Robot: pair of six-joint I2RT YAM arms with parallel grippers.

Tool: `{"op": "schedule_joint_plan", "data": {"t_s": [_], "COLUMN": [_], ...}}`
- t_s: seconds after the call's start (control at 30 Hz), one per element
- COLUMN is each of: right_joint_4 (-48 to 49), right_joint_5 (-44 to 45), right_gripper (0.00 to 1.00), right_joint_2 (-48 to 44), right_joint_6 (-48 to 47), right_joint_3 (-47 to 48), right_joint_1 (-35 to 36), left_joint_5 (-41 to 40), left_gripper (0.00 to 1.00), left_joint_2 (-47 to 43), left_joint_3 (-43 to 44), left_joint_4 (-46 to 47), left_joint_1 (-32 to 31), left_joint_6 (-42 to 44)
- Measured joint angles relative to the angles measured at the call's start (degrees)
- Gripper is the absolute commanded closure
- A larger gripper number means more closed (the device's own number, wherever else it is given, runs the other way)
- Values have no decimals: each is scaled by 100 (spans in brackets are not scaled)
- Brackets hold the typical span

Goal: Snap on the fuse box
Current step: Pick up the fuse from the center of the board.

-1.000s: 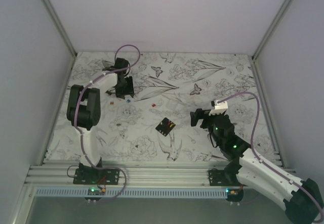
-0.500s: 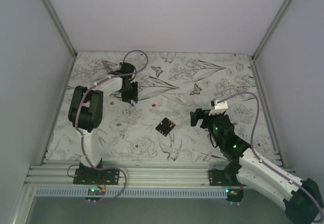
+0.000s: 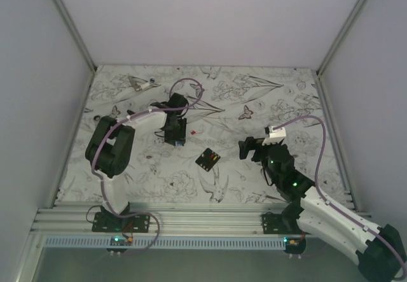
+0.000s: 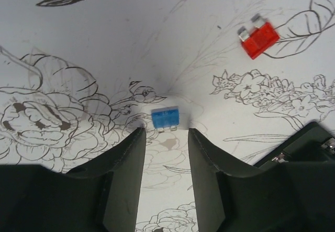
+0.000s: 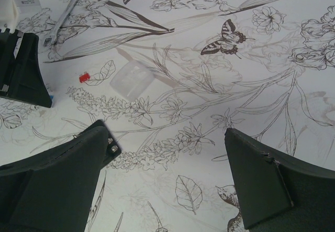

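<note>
While the flowered counter [image 3: 254,183] bears all, the right gripper [image 5: 167,137] gapes wide, holding nothing; the left gripper [image 4: 166,137] stands parted over a blue fuse [image 4: 165,119]. The fuse box [image 3: 207,160] lies mid-counter, apart from both.

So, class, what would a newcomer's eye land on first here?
The flower-and-butterfly printed table cover fills every view. A small blue plastic fuse lies just beyond the open left gripper, a red plastic fuse farther off. The flat black square fuse box sits mid-table between both arms.
</note>
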Motion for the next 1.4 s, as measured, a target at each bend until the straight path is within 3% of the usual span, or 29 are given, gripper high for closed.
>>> {"op": "schedule_joint_plan", "data": {"t_s": [0.5, 1.03, 1.4], "right_joint_4": [17, 17, 20], "right_joint_5": [-42, -44, -55], "right_gripper": [0, 0, 0], "right_joint_2": [35, 31, 26], "right_joint_6": [0, 0, 0], "right_joint_3": [0, 0, 0], "right_joint_1": [0, 0, -2], "left_joint_5": [-881, -1106, -1106], "left_gripper": [63, 64, 77], "left_joint_2": [74, 258, 264], "left_joint_3": [90, 343, 339], "left_joint_4": [-203, -302, -258], "left_joint_1": [-369, -496, -507], "left_joint_6": [-321, -490, -658]}}
